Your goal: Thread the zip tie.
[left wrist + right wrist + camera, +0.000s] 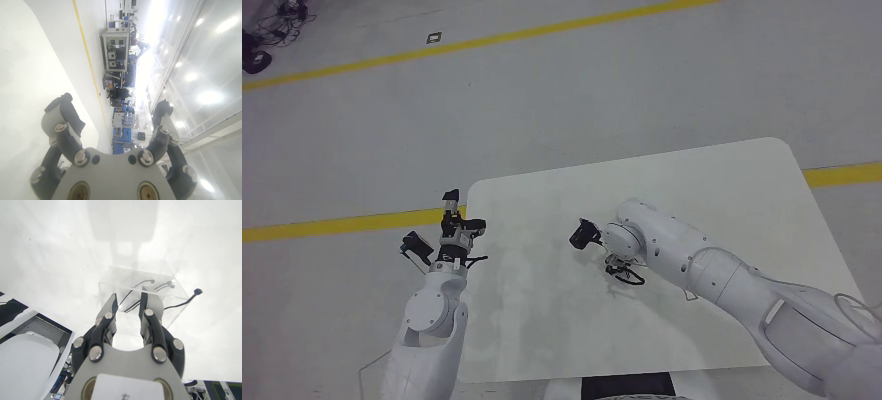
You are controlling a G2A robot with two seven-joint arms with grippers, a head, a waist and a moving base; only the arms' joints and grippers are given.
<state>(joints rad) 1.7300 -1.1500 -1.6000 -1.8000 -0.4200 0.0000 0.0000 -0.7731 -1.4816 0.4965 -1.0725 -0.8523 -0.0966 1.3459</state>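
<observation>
**Right wrist view: open jaws poised over a box of zip ties**

Right wrist view puts the right gripper [129, 294] just above a clear box [175, 306] on the white table [722, 200], its jaws apart and holding nothing. Several black zip ties [143, 282] lie inside the box, their tails bunched close to the fingertips. A jutting tie [181, 303] pokes out past the box's wall, its head free in the air. At the table's left edge the left gripper [115, 100] hangs with its jaws spread wide and empty, well apart from the box.

By the look of it, no tie has been picked up, so threading waits on a clean grasp. The bunched tails invite a double pinch, so the jaws would do best to settle on one strap only. The jutting tie looks the easiest to single out. A grip partway along the strap would leave both head and tail free for the other gripper. The box looks light and may slide or tip if a finger catches its wall, so a straight, slow descent seems wise.
</observation>
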